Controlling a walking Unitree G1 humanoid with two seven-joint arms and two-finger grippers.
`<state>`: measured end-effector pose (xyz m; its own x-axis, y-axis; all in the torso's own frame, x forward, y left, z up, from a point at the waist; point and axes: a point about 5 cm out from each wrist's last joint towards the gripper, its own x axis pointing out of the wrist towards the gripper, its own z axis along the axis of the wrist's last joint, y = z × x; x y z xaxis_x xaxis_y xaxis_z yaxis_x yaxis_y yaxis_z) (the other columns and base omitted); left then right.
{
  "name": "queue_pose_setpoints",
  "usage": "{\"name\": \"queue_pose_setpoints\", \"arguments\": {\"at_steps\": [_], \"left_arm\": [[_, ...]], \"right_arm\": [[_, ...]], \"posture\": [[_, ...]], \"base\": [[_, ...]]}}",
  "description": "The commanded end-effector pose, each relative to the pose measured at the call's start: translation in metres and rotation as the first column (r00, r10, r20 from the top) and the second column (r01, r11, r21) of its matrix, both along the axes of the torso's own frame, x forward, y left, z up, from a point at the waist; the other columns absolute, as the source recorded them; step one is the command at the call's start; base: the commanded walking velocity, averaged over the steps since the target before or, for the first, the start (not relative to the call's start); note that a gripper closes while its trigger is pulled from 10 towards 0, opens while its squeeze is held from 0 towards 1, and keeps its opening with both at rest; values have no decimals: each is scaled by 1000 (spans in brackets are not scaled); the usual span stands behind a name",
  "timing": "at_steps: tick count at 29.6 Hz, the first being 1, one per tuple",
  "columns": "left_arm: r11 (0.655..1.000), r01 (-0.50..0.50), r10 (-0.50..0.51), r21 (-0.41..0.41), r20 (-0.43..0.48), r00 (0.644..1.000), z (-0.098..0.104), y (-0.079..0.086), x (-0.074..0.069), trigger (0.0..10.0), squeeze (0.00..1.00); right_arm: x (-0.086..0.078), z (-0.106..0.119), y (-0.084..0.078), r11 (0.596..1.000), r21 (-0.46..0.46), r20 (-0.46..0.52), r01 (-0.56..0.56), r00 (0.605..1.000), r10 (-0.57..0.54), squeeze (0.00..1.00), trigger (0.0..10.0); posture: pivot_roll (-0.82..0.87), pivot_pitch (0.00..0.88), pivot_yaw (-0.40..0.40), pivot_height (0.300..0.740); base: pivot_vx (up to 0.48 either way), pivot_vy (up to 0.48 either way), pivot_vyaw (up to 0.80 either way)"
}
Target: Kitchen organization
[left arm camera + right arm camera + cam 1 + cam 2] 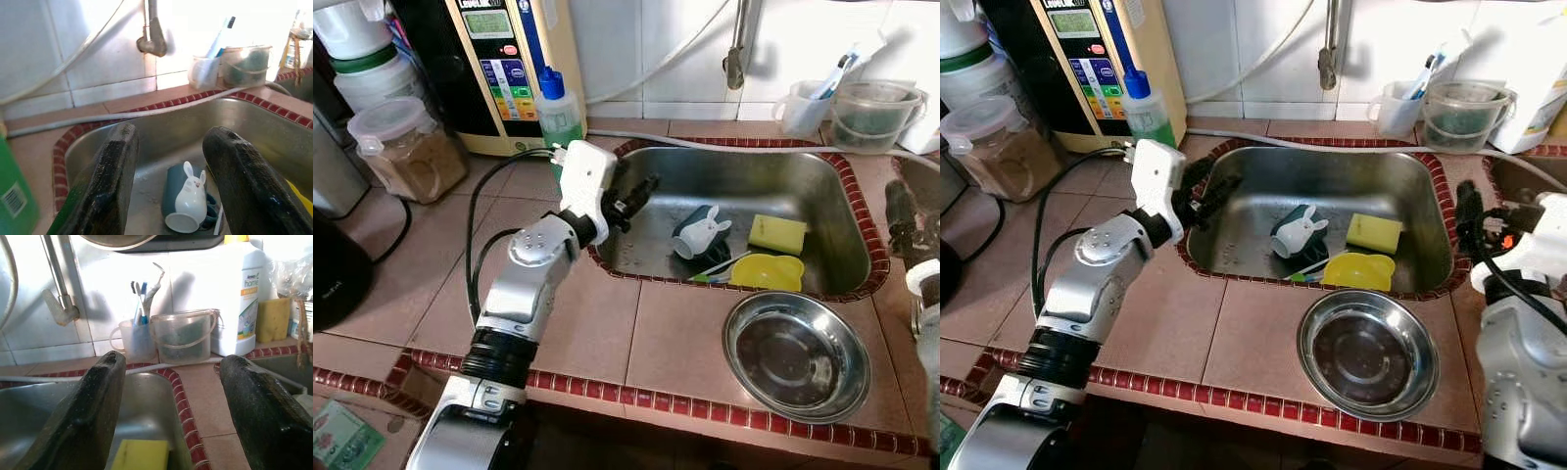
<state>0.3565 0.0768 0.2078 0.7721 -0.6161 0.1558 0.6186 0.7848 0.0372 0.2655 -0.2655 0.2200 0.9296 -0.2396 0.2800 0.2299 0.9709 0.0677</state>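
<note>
the landmark here was the steel sink (832, 186), set into a tiled counter (607, 333) edged in red tile. inside it, near the middle of the basin, a dark teal mug with a white rabbit figure (697, 233) lay on its side, its long axis running roughly from the sink's front-left corner toward its back-right, the closed base facing the front-left. just beside the mug toward the sink's right end sat a yellow sponge (777, 233), and at the sink's front wall a yellow scoop-like dish (768, 271) rested near a green-and-white utensil (710, 272).

the left gripper (636, 199) hovered over the sink's left rim, fingers spread apart and empty, pointing across the basin; in the left wrist view the mug (188, 203) lay framed between the two fingers (110, 181), ahead and below. the right gripper (1470, 217) stood outside the sink's right rim, likewise released and holding nothing.

the left arm looked the nearer one to the mug, so the next reach probably fell to it: forward and down, closing across the mug's body.

outside the sink's front-right corner stood an empty steel bowl (797, 354).
</note>
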Motion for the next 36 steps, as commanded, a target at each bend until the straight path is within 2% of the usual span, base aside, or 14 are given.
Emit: {"name": "queue_pose_setpoints", "arguments": {"at_steps": [1, 8, 18, 26, 36], "left_arm": [[1000, -15, 15, -18, 3, 1000, 2, 4, 2, 10000, 0], [997, -46, 46, -60, -2, 999, 1, 9, 3, 10000, 0], [992, -79, 79, -97, -6, 997, 2, 15, 4, 10000, 0], [986, -108, 106, -125, -22, 994, 1, 20, 4, 10000, 0], [985, -118, 117, -128, -17, 993, 1, 21, 3, 10000, 0]], "right_arm": [[0, 5, 8, 1000, -18, 29, -5, 1000, 6, 0, 10000], [8, -1, 26, 1000, 0, 45, -1, 999, 1, 0, 10000], [18, -3, 36, 1000, -14, 30, -7, 1000, 8, 0, 10000], [26, -4, 40, 1000, -13, 22, -28, 999, 28, 0, 10000], [28, -3, 40, 999, -29, 25, -36, 999, 37, 0, 10000]], "posture": [[-257, 63, 105, 703], [-240, 43, 85, 703], [-221, 29, 59, 703], [-208, 19, 38, 703], [-210, 13, 34, 703]], "base": [[0, 0, 0], [0, 0, 0], [0, 0, 0], [0, 0, -694], [0, 0, -776]]}}
